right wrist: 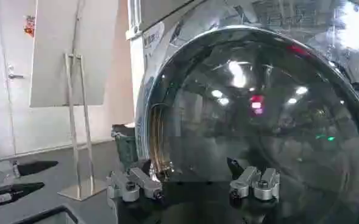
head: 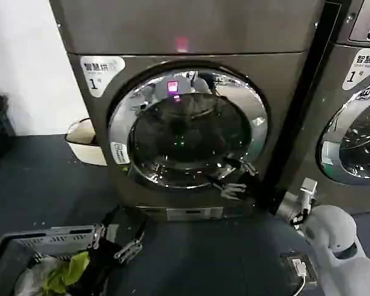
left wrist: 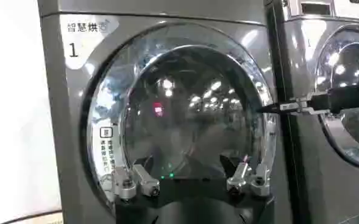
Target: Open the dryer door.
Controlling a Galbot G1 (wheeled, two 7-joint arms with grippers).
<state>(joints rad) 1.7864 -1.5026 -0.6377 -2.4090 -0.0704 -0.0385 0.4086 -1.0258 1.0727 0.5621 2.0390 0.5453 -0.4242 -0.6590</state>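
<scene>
At the right edge of the dryer door (head: 188,126), the right gripper (head: 234,177) reaches with spread fingers, ready to hook its chrome ring; the left gripper (head: 122,242) waits low, fingers spread.

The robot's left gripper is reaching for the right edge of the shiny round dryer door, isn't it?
Not quite. It is the right gripper at the right edge of the dryer door, as the head view shows. The left gripper is low down beside the basket.
</scene>
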